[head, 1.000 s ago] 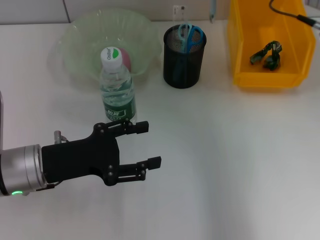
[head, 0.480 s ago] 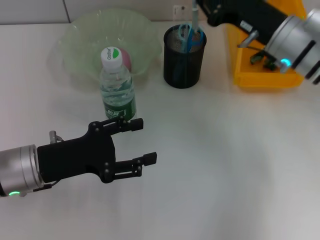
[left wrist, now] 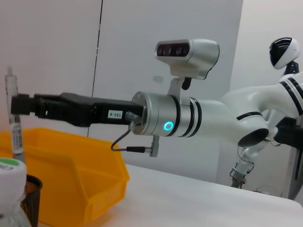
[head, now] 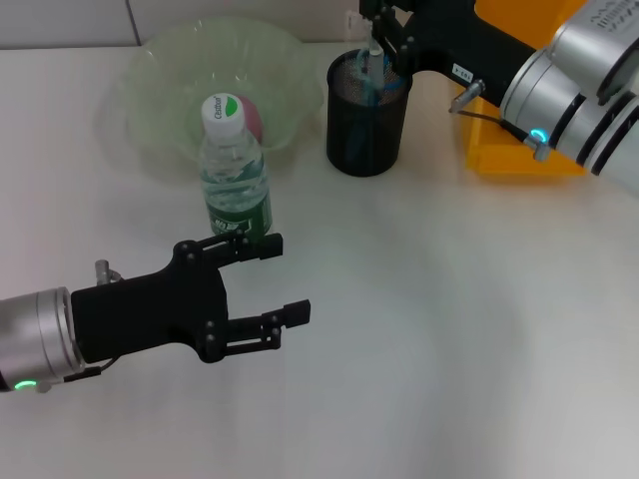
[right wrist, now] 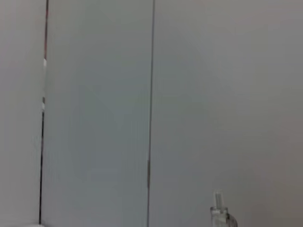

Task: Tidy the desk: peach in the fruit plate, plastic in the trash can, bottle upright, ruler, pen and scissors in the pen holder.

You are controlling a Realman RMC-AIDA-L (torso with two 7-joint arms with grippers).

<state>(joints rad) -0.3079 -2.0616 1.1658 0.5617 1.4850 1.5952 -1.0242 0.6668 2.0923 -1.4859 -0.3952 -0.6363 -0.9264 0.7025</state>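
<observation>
Flanking upright bottle (head: 236, 168): left gripper (head: 280, 281) fingers apart, right gripper (head: 377, 42) clamping pen (left wrist: 14, 124).

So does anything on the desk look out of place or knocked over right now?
Nothing stands out: the bottle stands upright, the peach sits in the fruit plate, and the right gripper is over the pen holder.

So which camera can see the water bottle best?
The head view: the whole water bottle stands upright before the green bowl, beside the open left gripper. The left wrist view catches only its cap at the edge; the right wrist view shows something too blurry to name.
</observation>
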